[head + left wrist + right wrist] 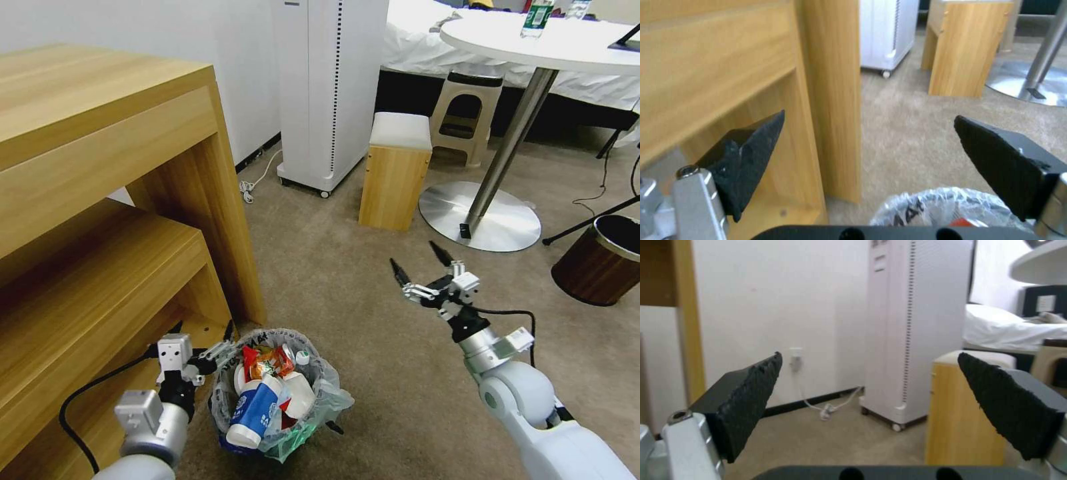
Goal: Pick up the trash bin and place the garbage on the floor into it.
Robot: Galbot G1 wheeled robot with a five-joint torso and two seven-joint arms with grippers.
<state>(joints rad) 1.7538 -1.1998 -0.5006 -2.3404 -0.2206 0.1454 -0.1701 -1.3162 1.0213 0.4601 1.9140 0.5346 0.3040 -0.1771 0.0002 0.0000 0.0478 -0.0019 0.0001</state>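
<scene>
Head view: small round black trash bin lined with crinkly translucent plastic (319,393), standing on tan short-pile carpet (347,287) beside the light wooden shelf unit (100,220), filled with mixed garbage of red wrappers, bottles and a blue-white cup (270,393). Left gripper (203,339) spread wide, just beside the bin's rim. Right gripper (419,265) spread wide, raised over bare carpet, well apart from the bin.

Left wrist view: black fingers (751,156) parted, empty; liner rim below.

Right wrist view: black fingers (746,400) parted, empty; white tower appliance (916,330) ahead.
</scene>
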